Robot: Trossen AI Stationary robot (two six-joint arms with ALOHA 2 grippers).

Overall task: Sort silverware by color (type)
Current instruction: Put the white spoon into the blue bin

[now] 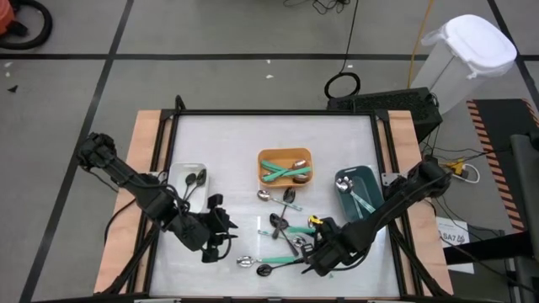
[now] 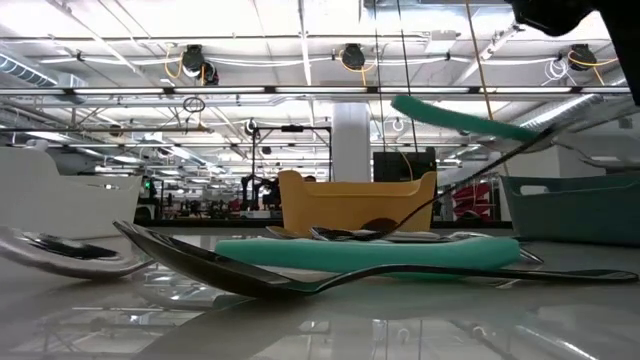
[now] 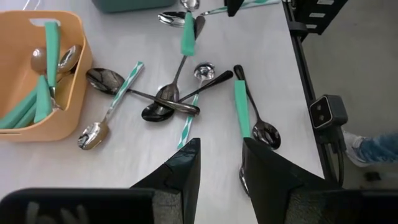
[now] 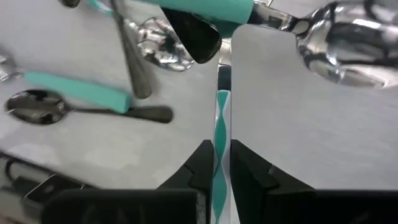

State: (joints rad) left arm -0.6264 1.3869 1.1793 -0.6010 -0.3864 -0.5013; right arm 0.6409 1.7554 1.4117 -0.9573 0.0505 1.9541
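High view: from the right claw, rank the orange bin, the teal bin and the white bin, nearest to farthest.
Measured from the right claw, near the table's front edge:
1. Teal bin, at the right side.
2. Orange bin, middle of the table.
3. White bin, far left side.

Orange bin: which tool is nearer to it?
Roughly equal, the left slightly nearer. The right tool sits toward the table's front edge from the orange bin, gripping a striped utensil; the left tool hovers front-left.
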